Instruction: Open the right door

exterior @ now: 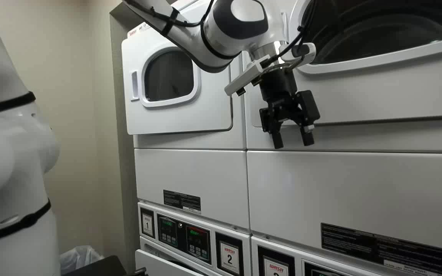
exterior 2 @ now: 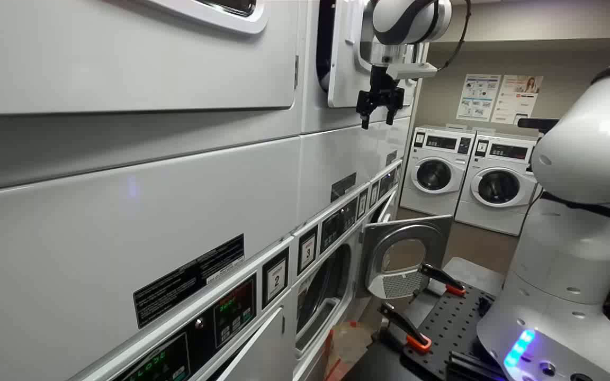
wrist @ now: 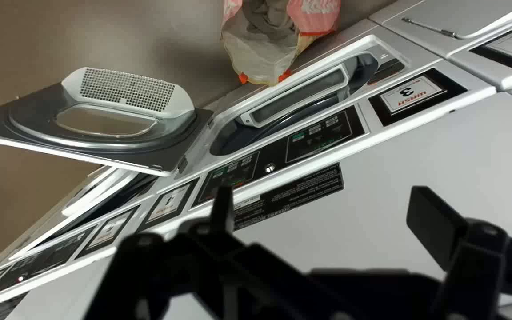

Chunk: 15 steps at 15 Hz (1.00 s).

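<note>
Wrist view's got the tool [wrist: 327,209] wide, nothing in it. In an exterior view the right door [exterior 2: 352,70], above the number 3 sign [exterior 2: 307,250], looks ajar, probably just needs swinging wider.

In an exterior view, the forearm [exterior: 190,42] slopes down rightward. The black pincer [exterior: 292,140] points downward, its two fingers [exterior: 307,138] spread apart.
</note>
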{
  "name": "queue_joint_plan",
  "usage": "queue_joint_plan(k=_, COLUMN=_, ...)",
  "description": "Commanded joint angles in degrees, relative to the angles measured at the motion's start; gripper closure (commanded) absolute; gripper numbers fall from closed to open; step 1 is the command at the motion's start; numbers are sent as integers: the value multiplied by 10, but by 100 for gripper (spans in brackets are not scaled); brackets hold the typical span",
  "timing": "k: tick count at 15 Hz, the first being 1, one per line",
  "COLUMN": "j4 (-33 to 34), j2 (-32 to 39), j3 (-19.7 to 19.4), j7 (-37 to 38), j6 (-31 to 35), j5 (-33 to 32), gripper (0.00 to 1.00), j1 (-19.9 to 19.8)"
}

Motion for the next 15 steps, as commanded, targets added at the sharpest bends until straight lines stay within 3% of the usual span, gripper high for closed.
queue_joint_plan(k=1, j4=1, j2=0, j3=-3, j7=0, j6=-1, j5=-1, gripper=0, j1=3)
queue_joint_plan(k=6, j4=1, j2=-5, j3=2, j7=1, j6=0, j5=-2, gripper=0, j1=6)
queue_joint_plan(k=15, j4=0, j2=-91, j3=74, j7=11, j6=15, j5=-25, gripper=0, j1=55)
